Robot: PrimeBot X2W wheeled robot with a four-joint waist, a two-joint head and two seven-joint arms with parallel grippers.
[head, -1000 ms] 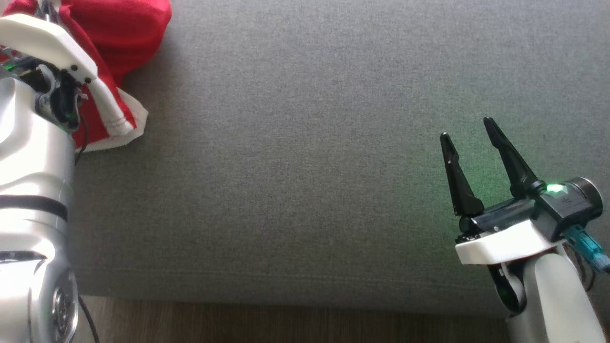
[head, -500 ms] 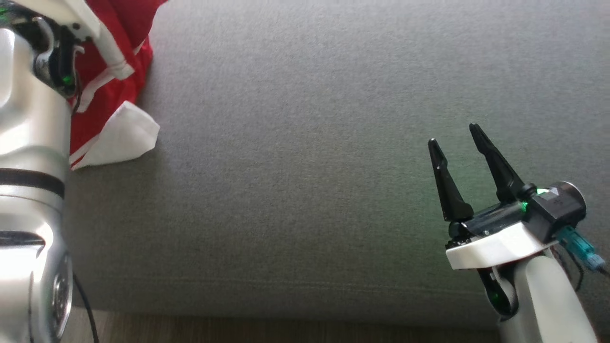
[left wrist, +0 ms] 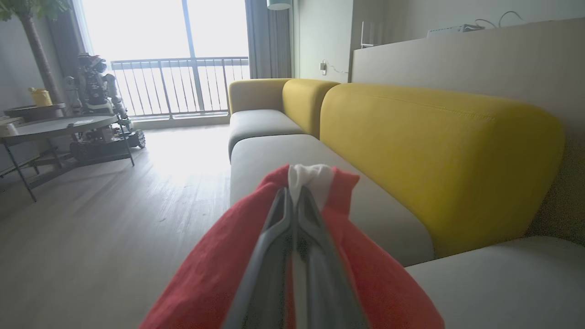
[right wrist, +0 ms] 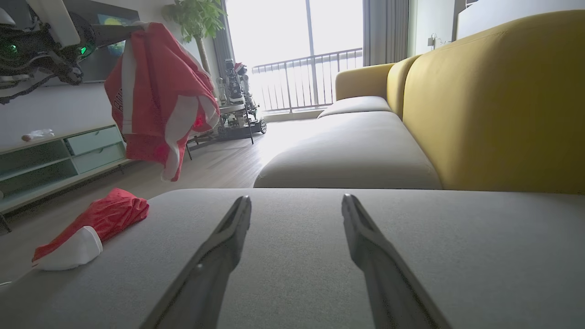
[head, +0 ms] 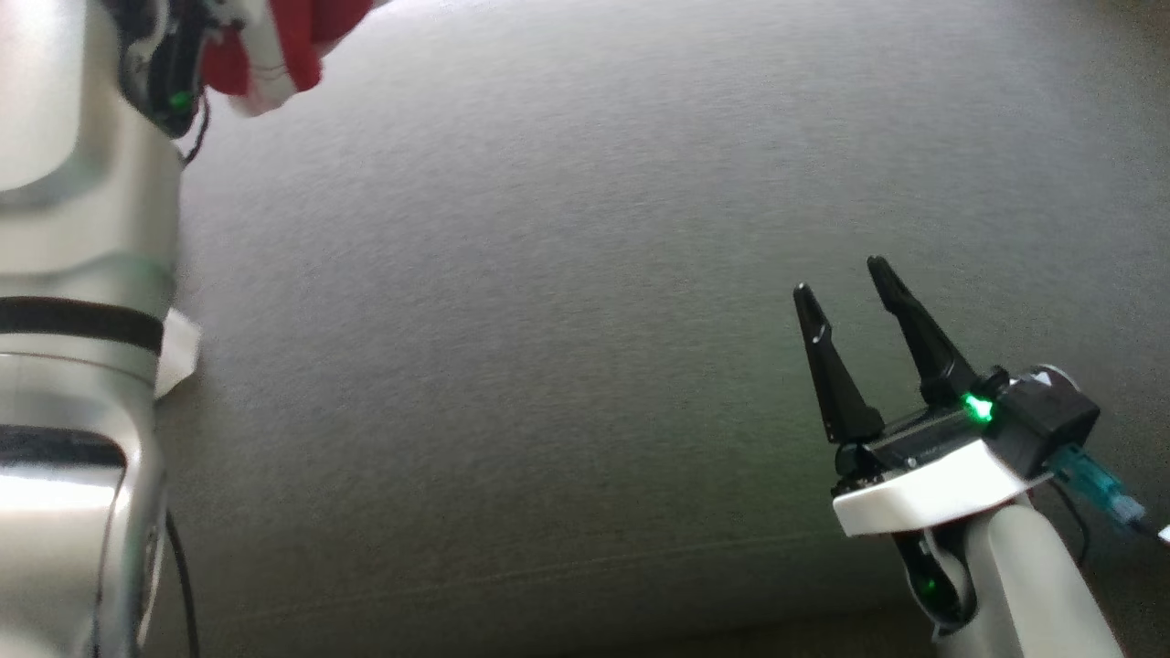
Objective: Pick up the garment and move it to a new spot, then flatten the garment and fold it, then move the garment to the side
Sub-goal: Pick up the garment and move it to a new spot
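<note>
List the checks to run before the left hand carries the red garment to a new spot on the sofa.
1. left hand shut on red garment: ok.
2. Garment up off the grey seat cushion, hanging free: ok.
3. right hand open, empty, over the cushion: ok.
4. Whole garment in the grip: cannot tell; a red and white bundle lies at the cushion's edge.
5. Grip deep enough for the carry: cannot tell.
</note>
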